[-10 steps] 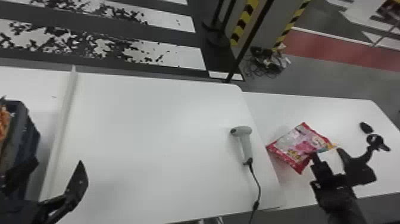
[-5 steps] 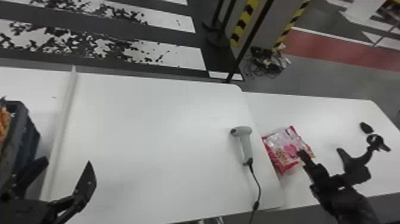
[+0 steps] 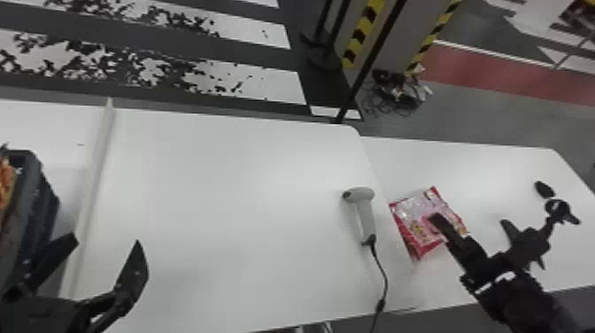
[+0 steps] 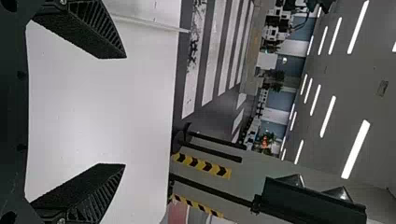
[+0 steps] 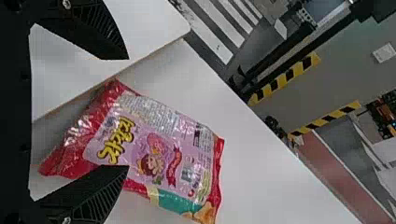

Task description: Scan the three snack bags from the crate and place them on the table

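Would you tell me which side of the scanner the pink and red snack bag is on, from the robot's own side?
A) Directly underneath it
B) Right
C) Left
B: the snack bag shows to the right of the scanner in the head view.

The snack bag (image 5: 154, 140) is made of thin plastic film, glossy and crinkled, with bright glints caught along its creases. A smooth white finish with a soft sheen is shown by the table (image 3: 230, 199). The barcode scanner (image 3: 365, 214) is cased in smooth grey plastic. Matt black, ribbed fingers are seen on the left gripper (image 3: 106, 241) and right gripper (image 3: 470, 221). The crate (image 3: 32, 195) is seemingly moulded in dull plastic.
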Available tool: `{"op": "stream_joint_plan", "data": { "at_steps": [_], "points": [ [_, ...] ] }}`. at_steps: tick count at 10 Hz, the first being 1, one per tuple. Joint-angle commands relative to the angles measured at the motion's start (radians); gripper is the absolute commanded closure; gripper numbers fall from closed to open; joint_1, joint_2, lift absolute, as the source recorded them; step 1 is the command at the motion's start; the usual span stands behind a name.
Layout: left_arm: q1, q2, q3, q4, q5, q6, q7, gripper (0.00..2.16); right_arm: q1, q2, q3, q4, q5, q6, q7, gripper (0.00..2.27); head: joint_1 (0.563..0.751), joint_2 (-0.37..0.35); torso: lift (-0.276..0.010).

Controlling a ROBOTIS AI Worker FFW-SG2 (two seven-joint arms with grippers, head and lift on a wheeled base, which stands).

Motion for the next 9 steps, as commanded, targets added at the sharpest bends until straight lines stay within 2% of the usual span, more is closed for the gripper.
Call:
{"op": "stream_joint_plan", "data": {
  "at_steps": [1,3,6,9],
  "points": [
    [0.002,0.0,-0.004,-0.006,-0.001,0.001,0.0,0.03,0.052,0.052,0.049,-0.191,0.052,0.066,0.0,0.06,0.695,-0.35,-0.062],
    [0.002,-0.001,-0.004,-0.005,-0.001,0.004,-0.011,0.03,0.15,0.126,0.126,-0.417,0.126,0.066,0.024,0.07,0.695,-0.35,-0.062],
    [-0.015,-0.009,-0.023,0.0,-0.003,0.041,-0.01,0.03,0.29,0.194,0.273,-0.589,0.183,0.038,0.031,0.11,0.695,-0.35,-0.062],
    [-0.02,-0.009,-0.023,0.003,-0.006,0.041,-0.008,0.03,0.411,0.206,0.45,-0.69,0.278,-0.121,0.031,0.11,0.695,-0.35,-0.062]
  ]
}}
